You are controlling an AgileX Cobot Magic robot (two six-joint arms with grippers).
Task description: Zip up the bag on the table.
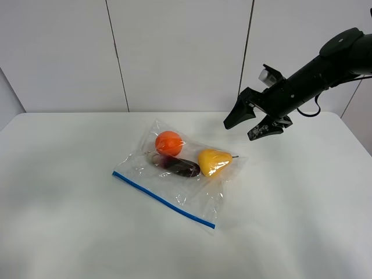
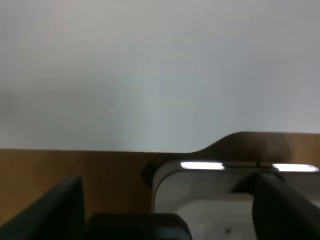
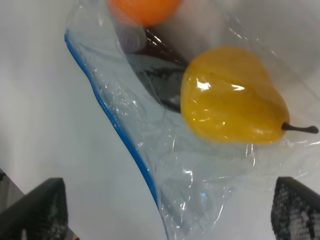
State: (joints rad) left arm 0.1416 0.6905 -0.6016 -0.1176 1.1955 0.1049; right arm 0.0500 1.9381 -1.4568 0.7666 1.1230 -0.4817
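The bag [image 1: 174, 177], holding an orange [image 1: 169, 143], pear [image 1: 213, 161] and eggplant [image 1: 181, 167], is laid mid-table [image 1: 70, 221]. No writing is seen. The right gripper [image 1: 251, 123] is held wide beyond the pear, empty; the left gripper is wide open too.

Bag [image 1: 174, 174] mid-table [image 1: 64, 221]; inside, orange [image 1: 169, 143] left, pear [image 1: 213, 161] right, eggplant [image 1: 181, 167] between

R arm [image 1: 314, 72] reaches in from upper right of exterior view, stretched out & angled down. R gripper [image 1: 251, 123] hangs in the air, jaws spread wide, nothing between them. L gripper [image 2: 170, 210]: only in its wrist cam, fingers [image 2: 50, 207] apart, nothing held.
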